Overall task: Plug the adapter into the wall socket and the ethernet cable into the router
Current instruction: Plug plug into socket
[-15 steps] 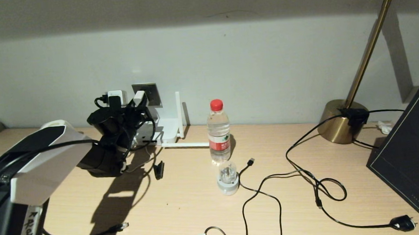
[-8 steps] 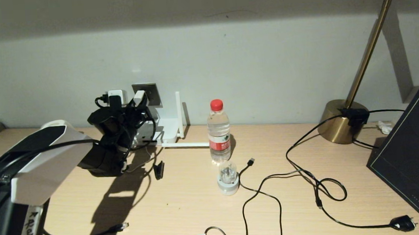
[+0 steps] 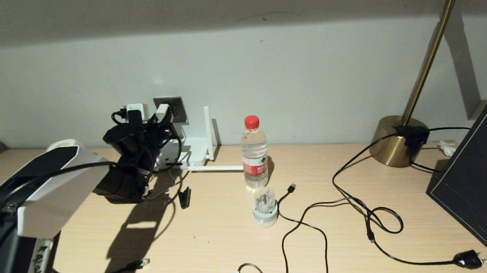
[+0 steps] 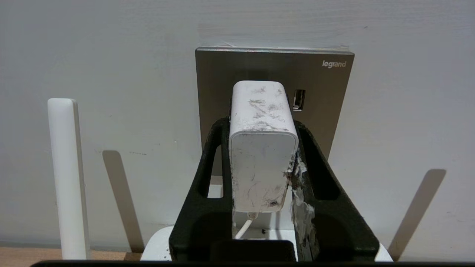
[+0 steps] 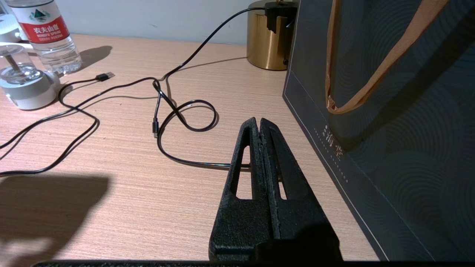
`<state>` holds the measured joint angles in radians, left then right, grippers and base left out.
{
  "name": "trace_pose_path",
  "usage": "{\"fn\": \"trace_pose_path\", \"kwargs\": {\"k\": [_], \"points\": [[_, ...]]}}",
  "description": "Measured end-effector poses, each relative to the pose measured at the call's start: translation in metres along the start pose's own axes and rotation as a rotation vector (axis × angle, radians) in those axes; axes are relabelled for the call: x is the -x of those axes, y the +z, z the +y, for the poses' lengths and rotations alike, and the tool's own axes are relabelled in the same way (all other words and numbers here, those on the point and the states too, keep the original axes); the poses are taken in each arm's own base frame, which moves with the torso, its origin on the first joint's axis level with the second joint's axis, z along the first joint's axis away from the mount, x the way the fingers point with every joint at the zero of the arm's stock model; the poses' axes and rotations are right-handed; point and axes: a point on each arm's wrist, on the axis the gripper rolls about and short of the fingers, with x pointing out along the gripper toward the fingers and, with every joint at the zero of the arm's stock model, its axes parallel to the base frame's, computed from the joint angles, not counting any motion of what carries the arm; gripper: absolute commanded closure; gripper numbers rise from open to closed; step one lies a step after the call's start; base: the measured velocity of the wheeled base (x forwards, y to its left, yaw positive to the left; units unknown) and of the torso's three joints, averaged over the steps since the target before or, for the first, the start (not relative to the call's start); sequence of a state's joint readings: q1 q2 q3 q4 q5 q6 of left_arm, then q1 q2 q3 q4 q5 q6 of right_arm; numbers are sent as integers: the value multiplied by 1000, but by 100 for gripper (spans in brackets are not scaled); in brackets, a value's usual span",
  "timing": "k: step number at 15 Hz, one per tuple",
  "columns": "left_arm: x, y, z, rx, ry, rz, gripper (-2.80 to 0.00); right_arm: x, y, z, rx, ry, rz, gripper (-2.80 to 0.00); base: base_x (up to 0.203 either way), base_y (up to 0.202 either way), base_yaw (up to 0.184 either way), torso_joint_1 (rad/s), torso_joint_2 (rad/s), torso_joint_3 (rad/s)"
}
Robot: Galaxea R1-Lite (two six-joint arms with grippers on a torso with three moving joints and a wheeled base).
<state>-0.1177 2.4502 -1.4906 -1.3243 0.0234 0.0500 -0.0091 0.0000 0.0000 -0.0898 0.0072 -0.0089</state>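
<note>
The left claw [image 4: 261, 155] pinches the adapter [image 4: 261, 148] by its sides, holding it at the face of the wall socket [image 4: 323, 85] above the router [image 3: 195, 150]. A good insertion calls for a straight, square push, no twisting. The right claw [image 5: 261, 128] is pressed together, empty, over the surface [image 5: 111, 193].

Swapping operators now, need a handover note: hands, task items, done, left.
Left hand: shut on the adapter, held against the wall socket; whether it is fully seated can't be told.
Right hand: shut, empty, parked over the table beside the dark bag.
Router: against the wall under the socket.
Ethernet cable: loose on the table, front left.
Left: confirm the adapter is seated, release it, plug the cable into the router.
</note>
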Motion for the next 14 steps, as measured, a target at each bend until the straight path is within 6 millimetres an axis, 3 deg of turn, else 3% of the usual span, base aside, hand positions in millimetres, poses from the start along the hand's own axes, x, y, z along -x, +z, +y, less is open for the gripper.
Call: {"fn": "trace_pose_path", "kwargs": {"k": [14], "points": [[-6,-17,4,-4,0,9,0,0,0,0,0,0,0,0,0,0,0,0,0,0]]}}
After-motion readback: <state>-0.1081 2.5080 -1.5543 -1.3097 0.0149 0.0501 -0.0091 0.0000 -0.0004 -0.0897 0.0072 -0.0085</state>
